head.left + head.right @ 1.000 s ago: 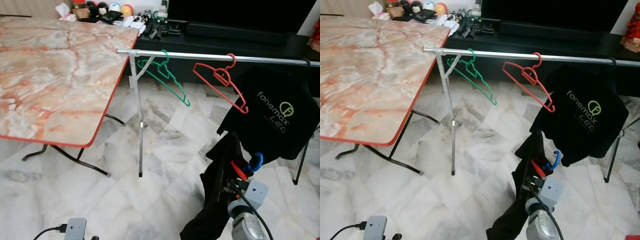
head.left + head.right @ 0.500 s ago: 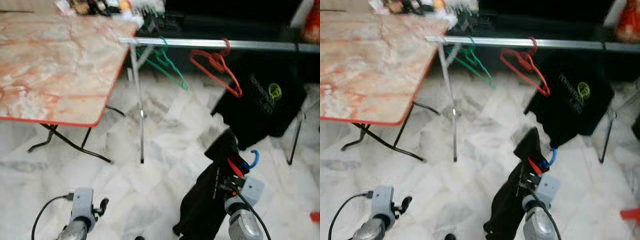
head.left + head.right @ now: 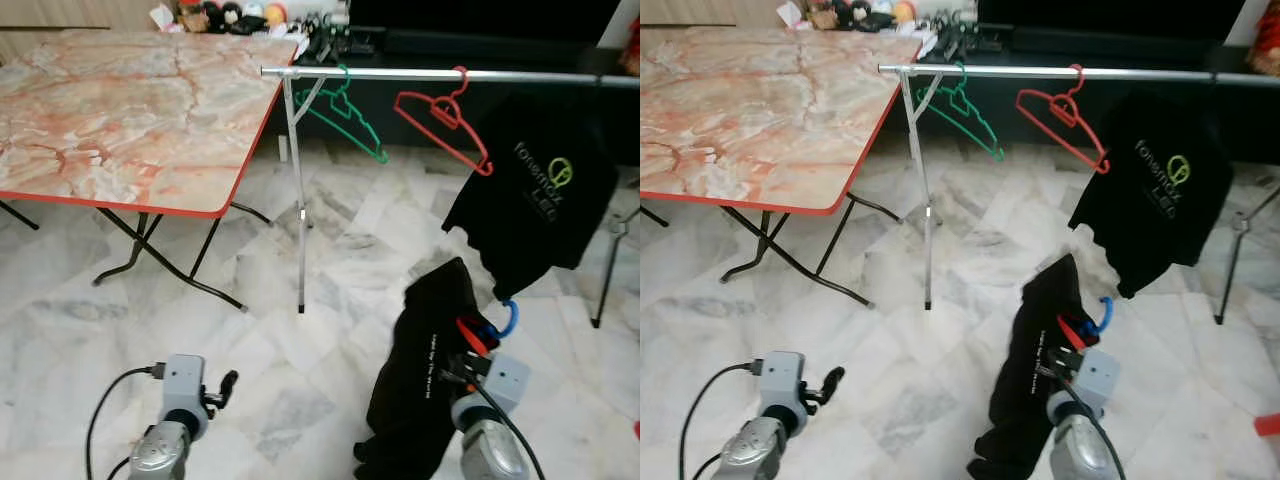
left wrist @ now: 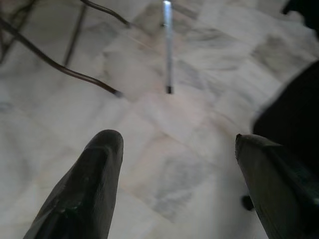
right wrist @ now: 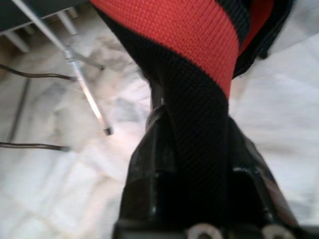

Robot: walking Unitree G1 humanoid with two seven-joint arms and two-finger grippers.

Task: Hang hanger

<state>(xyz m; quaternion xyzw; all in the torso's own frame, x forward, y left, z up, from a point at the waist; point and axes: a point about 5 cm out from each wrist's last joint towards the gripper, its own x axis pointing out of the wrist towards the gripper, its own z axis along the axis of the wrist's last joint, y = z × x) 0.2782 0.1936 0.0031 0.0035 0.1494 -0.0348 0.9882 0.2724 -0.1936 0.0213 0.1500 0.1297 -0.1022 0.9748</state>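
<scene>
the hanger with a blue hook (image 3: 509, 318) sits low in front of the robot, on its right side. a black and red garment (image 3: 425, 375) hangs on it and droops down to the white marble floor (image 3: 300, 370). the blue hook curls up just by the bottom edge of a black t-shirt with white and green print (image 3: 540, 190).

that t-shirt hangs from a long silver metal rail (image 3: 400, 74), which is well above the held hanger. a thin green wire hanger (image 3: 345, 118) and a red plastic hanger (image 3: 445, 118) hang on the same rail, with bare rail between them. a big bench with a pink marble top and red edge (image 3: 130, 110) stands on the robot's left, next to the rail's silver leg (image 3: 298, 215).

the right end effector (image 3: 470, 345) is closed tight on the black and red garment at the hanger. in the right wrist view the cloth (image 5: 199, 89) is squeezed between its fingers.

the left end effector (image 4: 179, 164) is low over the floor, its two black fingers (image 4: 94, 184) spread wide apart and touching nothing.
</scene>
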